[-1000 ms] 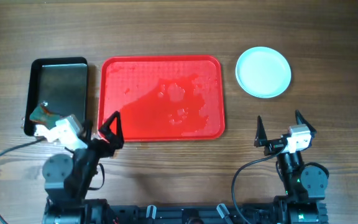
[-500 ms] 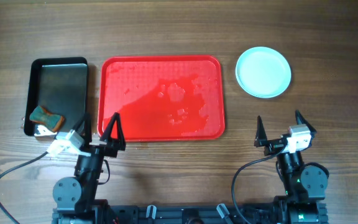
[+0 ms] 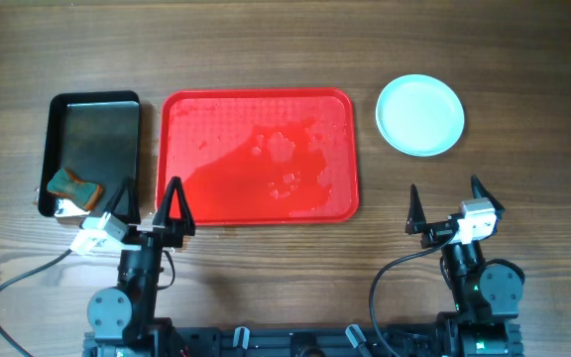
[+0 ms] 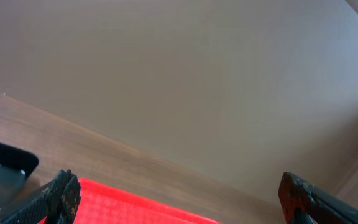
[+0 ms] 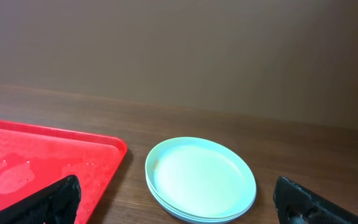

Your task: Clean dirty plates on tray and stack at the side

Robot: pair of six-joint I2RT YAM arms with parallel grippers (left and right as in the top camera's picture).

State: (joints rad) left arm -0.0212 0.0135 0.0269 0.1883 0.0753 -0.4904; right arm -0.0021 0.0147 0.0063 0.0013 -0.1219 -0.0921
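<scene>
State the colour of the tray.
The tray is bright red, with wet patches on its surface. It shows best in the overhead view.

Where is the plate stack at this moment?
Overhead, the plates sit stacked on the table just right of the tray's far right corner, ahead of the right gripper.

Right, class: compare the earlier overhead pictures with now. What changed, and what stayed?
The left gripper swung round and rose slightly, open and empty, uncovering the sponge in the black pan. The right gripper, plates and tray stayed put.
</scene>
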